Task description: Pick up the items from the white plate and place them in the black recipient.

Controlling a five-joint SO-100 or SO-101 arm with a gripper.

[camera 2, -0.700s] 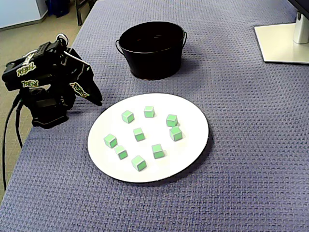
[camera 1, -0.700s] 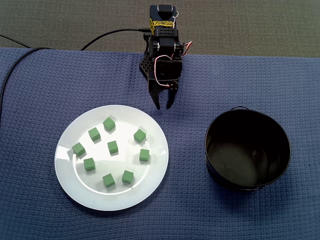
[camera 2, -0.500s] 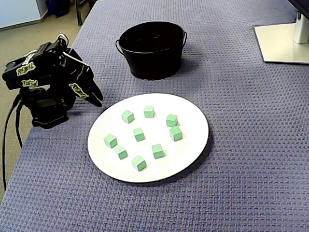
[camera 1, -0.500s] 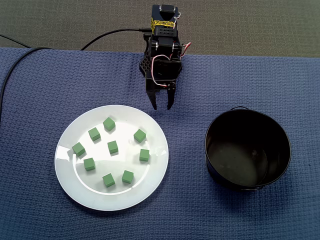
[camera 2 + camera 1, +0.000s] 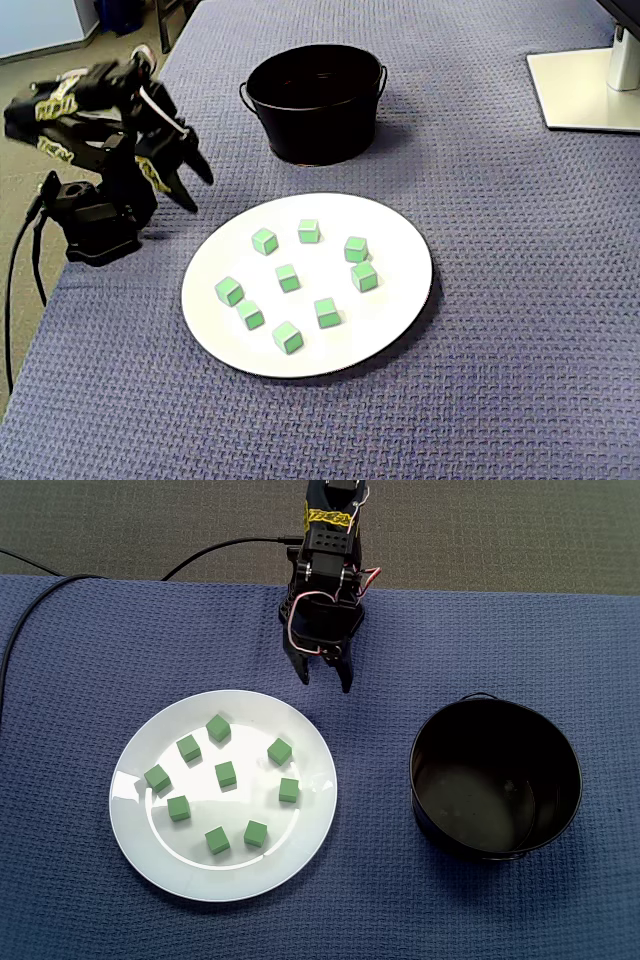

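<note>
Fingers [image 5: 344,672] parted and empty, hovering just beyond the white plate [image 5: 300,830].

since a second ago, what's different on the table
The tool has risen and drawn back a little from the white plate, and its jaws have spread wider. It has taken hold of nothing. The nine green cubes lie where they were on the plate, and the black bucket is unmoved and holds no cube.
</note>
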